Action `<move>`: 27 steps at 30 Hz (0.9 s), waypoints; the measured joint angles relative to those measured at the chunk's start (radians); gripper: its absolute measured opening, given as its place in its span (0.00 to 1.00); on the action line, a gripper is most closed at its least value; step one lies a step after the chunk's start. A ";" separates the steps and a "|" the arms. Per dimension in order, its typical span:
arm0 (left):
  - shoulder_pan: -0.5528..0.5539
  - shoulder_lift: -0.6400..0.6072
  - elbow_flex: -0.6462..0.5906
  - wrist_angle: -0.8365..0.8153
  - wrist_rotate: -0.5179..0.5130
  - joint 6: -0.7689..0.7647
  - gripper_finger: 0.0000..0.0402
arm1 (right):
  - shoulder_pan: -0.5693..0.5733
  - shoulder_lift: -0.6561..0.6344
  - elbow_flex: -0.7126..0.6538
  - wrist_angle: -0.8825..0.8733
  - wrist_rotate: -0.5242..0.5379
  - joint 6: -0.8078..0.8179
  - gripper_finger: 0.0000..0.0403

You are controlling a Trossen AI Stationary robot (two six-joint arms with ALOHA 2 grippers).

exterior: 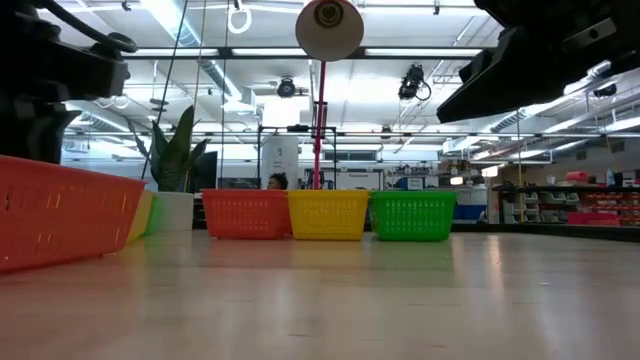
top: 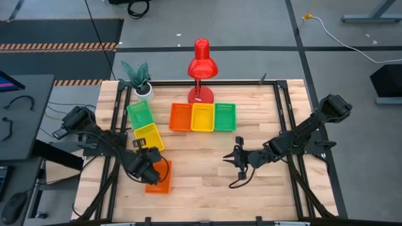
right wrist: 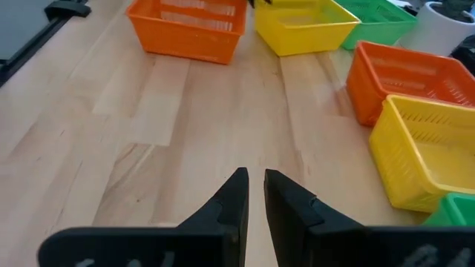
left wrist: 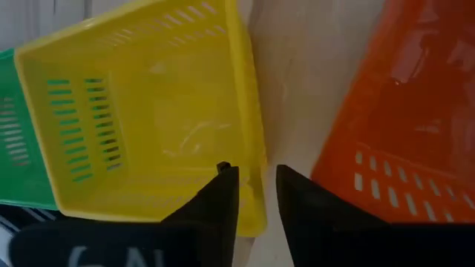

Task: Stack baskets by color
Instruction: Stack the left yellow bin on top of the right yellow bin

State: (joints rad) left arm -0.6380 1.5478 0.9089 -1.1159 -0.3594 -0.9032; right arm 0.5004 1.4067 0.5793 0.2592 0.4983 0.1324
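Note:
Three baskets stand in a row at the back: orange (top: 180, 117), yellow (top: 202, 117), green (top: 224, 117). At the left lie a green basket (top: 141, 113), a yellow basket (top: 149, 135) touching it, and an orange basket (top: 158, 177) nearer the front. My left gripper (top: 147, 164) hangs between the yellow and orange ones and points steeply down. It is open (left wrist: 256, 172): one finger stands over the yellow basket's inside, the other outside its wall (left wrist: 254, 148), with table showing beside that wall. My right gripper (top: 235, 157) is moving above mid-table, its fingers (right wrist: 254, 178) a narrow gap apart with nothing between them.
A red desk lamp (top: 201, 69) and a potted plant in a white pot (top: 141, 78) stand at the far edge behind the baskets. Bare wood lies between the two grippers and along the front. The left orange basket (exterior: 60, 210) fills the low view's left.

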 joint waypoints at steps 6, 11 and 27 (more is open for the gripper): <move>0.038 0.000 0.000 -0.003 -0.003 -0.001 0.31 | 0.067 -0.030 0.000 -0.007 -0.007 -0.023 0.12; 0.066 -0.002 -0.023 0.026 0.003 0.000 0.35 | 0.130 -0.078 0.000 -0.012 -0.006 -0.031 0.12; 0.125 -0.001 0.028 0.059 0.063 0.136 0.03 | 0.381 -0.259 0.000 -0.167 -0.001 0.076 0.12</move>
State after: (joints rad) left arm -0.5130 1.5467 0.9373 -1.0573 -0.2965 -0.7667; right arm 0.8812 1.1474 0.5797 0.0924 0.4973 0.2082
